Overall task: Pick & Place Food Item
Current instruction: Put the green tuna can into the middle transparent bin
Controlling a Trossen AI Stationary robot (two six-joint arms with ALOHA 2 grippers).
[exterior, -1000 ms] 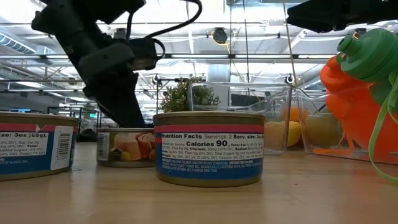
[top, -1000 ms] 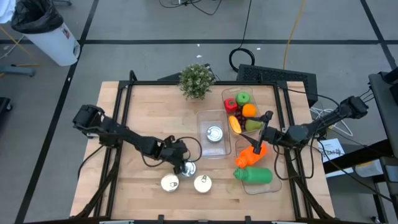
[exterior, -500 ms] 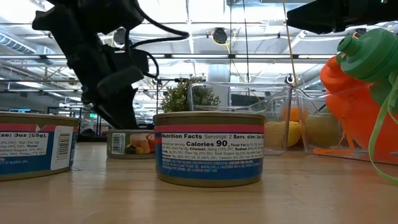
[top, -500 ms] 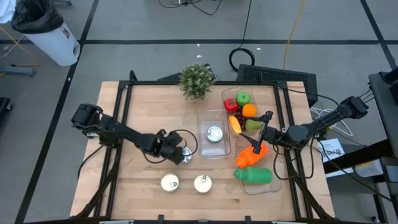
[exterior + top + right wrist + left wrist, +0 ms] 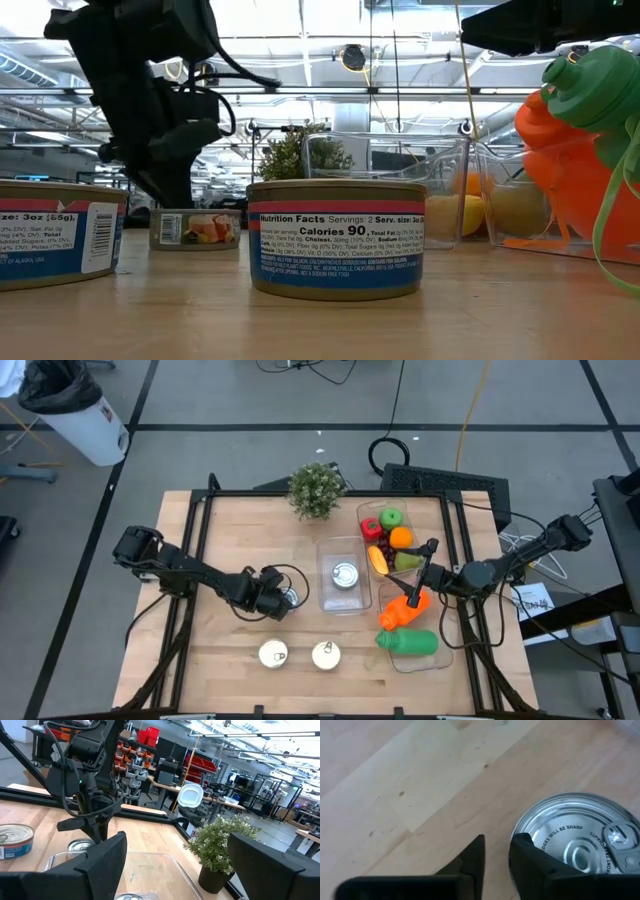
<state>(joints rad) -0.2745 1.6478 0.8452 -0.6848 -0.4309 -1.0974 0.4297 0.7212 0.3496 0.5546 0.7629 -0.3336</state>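
The wooden tabletop (image 5: pixel 230 530) stands on a grey floor with a white waste bin (image 5: pixel 75 415) off its far left corner, and a small potted plant (image 5: pixel 316 490) sits at its far edge.

Your left hand (image 5: pixel 277 598) is low over the middle of the tabletop, right beside a tin (image 5: pixel 290 597) that stands upright on the wood. In the left wrist view its two fingers (image 5: pixel 475 857) are drawn nearly together with only a slim gap, and nothing sits between them. The tin (image 5: pixel 580 845) lies outside the pair, against the outer side of one finger, its pull tab facing up. So you have no grip on it: the hand is all but clenched on air. The low view shows the same tin (image 5: pixel 195 229) resting flat on the tabletop under the arm.

Two more tins (image 5: pixel 273 653) (image 5: pixel 326 653) stand side by side near the front edge, well apart from the hand. A fourth tin (image 5: pixel 345 574) sits inside the clear tray (image 5: pixel 326 550) just right of your left hand.

Your right hand (image 5: pixel 422 572) hangs over the right-hand trays, fingers spread wide and empty. Below it are fruit (image 5: pixel 392 532), an orange bottle (image 5: pixel 403 610) and a green bottle (image 5: pixel 408 642).
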